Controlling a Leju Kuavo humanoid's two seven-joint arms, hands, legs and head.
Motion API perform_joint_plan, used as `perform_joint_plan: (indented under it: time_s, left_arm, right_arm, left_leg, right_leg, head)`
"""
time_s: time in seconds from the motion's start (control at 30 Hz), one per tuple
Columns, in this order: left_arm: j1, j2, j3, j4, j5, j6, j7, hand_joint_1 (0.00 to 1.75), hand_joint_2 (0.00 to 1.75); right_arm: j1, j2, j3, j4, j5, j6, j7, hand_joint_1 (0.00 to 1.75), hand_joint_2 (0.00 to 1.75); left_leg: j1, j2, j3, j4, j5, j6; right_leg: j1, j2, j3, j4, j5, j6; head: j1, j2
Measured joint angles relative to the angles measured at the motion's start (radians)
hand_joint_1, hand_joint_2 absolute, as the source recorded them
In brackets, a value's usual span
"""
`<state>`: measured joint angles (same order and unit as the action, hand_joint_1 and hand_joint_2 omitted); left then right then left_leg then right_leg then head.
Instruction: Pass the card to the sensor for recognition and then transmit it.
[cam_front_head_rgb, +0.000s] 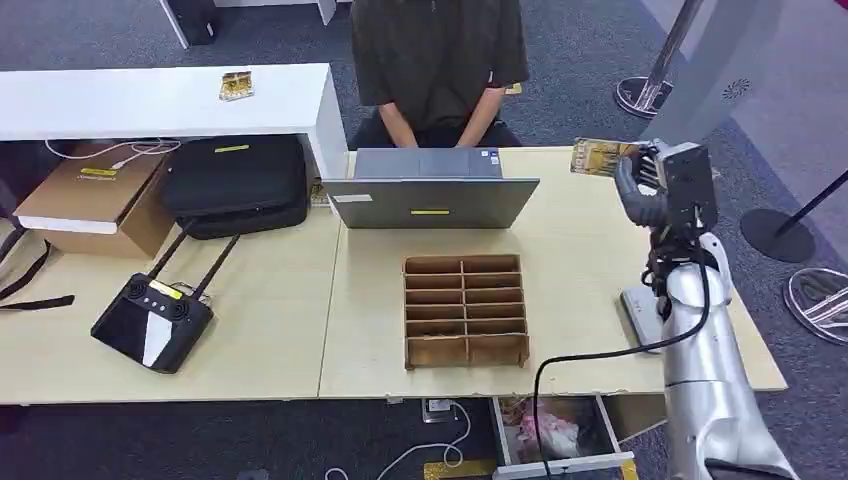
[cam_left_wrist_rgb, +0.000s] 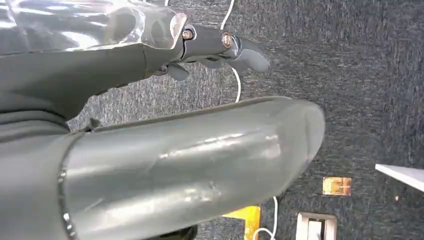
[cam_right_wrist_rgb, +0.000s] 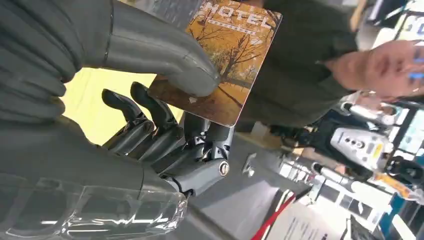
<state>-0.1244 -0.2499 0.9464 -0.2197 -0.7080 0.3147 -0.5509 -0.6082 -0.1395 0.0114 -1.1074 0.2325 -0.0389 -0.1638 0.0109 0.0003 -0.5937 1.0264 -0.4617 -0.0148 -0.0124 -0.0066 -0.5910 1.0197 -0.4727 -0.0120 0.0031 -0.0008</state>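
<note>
My right hand is raised over the far right corner of the desk, thumb pressed on the hotel card, darker fingers behind it — a pinch at one edge, most of the card sticking out free. I judge the handover to the person behind the laptop comes next, so I should keep the pinch firm and offer that free end. My left hand hangs over the carpet, fingers open, empty.

1. Card: orange-brown autumn trees, white "HOTEL" lettering.
2. Right robot hand: grey thumb, darker fingers.
3. Tabletop: pale wood.
4. Compartment tray: brown.
5. Laptop: silver-grey.
</note>
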Motion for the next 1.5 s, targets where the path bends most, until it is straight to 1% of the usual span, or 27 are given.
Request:
perform_joint_plan:
  time_s: [0.13,0.33,0.47,0.67,0.87,1.07,1.27,1.5]
  left_arm:
    - [0.005,0.0,0.002,0.0,0.01,0.001,-0.009,0.0,0.0]
    - [0.008,0.003,0.003,0.0,0.017,0.001,-0.009,0.0,0.0]
    - [0.011,0.006,0.004,0.0,0.021,0.0,-0.01,0.0,0.0]
    - [0.013,0.009,0.008,0.0,0.023,-0.002,-0.01,0.0,0.0]
    - [0.013,0.009,0.008,0.0,0.023,-0.006,-0.009,0.0,0.0]
    - [0.012,0.009,0.008,0.0,0.02,-0.009,-0.009,0.0,0.0]
    - [0.011,0.009,0.008,0.0,0.02,-0.017,-0.013,0.0,0.0]
    - [0.005,0.009,0.008,0.0,0.017,-0.024,-0.013,0.0,0.0]
  right_arm:
    - [0.034,-0.076,0.0,0.001,0.066,-0.002,0.034,1.75,1.75]
    - [0.137,-0.179,-0.011,0.004,0.09,0.08,0.067,1.75,1.75]
    - [0.21,-0.239,-0.028,-0.009,0.089,0.119,0.078,1.75,1.75]
    - [0.29,-0.294,-0.056,-0.047,0.092,0.153,0.101,1.75,1.75]
    - [0.354,-0.317,-0.07,-0.083,0.095,0.159,0.104,1.75,1.75]
    - [0.401,-0.321,-0.075,-0.117,0.104,0.185,0.109,1.75,1.75]
    - [0.405,-0.316,-0.068,-0.121,0.146,0.168,0.091,1.75,1.75]
    - [0.399,-0.299,-0.046,-0.12,0.195,0.151,0.087,1.75,1.75]
  left_leg:
    - [0.0,-0.001,-0.001,0.0,0.0,0.0]
    - [0.0,-0.003,-0.002,0.0,-0.001,0.001]
    - [-0.001,-0.002,-0.002,0.0,-0.001,0.002]
    - [0.0,-0.002,-0.002,0.0,-0.002,0.002]
    - [0.0,-0.002,-0.002,0.0,-0.002,0.002]
    - [0.0,-0.002,-0.002,0.0,-0.002,0.002]
    - [0.0,-0.001,-0.002,0.0,-0.001,0.002]
    - [0.0,-0.001,-0.002,0.0,-0.001,0.002]
  right_leg:
    - [0.0,-0.001,0.0,0.0,0.0,0.0]
    - [0.0,-0.002,0.0,0.0,0.0,0.0]
    - [0.0,-0.002,0.0,0.0,-0.001,0.001]
    - [0.0,-0.002,0.0,0.0,-0.001,0.001]
    - [0.0,-0.002,0.0,0.0,-0.001,0.001]
    - [0.0,-0.002,0.0,0.0,-0.001,0.001]
    - [0.0,-0.002,0.0,0.0,-0.001,0.001]
    - [0.0,-0.002,0.0,0.0,-0.001,0.001]
  head:
    - [0.0,0.0]
    - [0.0,0.0]
    - [0.0,0.0]
    - [0.0,0.0]
    - [0.0,0.0]
    - [0.0,0.0]
    - [0.0,0.0]
    - [0.0,0.0]
